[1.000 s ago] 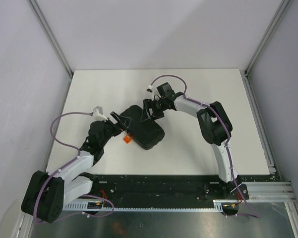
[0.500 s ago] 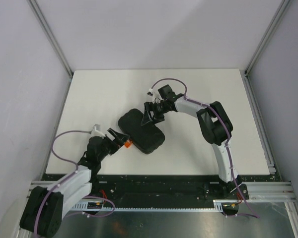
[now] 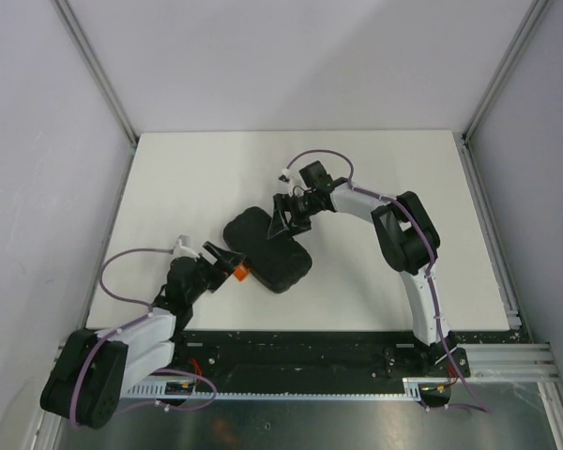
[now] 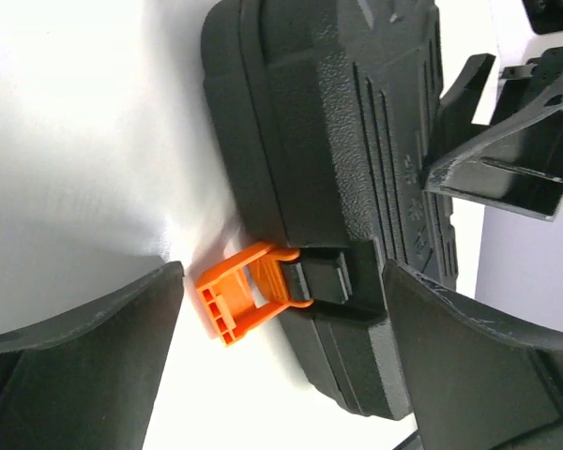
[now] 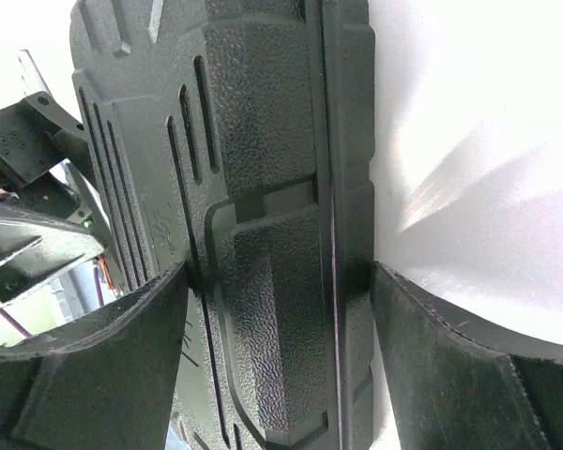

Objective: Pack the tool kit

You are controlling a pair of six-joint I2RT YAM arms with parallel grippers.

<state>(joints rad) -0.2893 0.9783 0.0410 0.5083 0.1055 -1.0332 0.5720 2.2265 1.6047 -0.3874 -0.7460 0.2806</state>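
Lying closed on the counter [image 3: 375, 178] left of centre, the tool kit [image 3: 267, 246] runs far-left to near-right. Its orange latch [image 3: 238, 272] pokes off the near-left side toward the left claw [image 3: 221, 255], which gapes wide and empty just beside it. The left wrist view shows the latch flipped out, seemingly unfastened; the right wrist view shows only lid and seam, with the right claw [image 3: 283, 220] spread astride the far edge, grip impossible to tell.

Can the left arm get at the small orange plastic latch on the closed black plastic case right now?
Probably yes. The small orange plastic latch sticks out toward the open left gripper, and nothing stands between them. The right gripper sits on the far side of the black plastic case.
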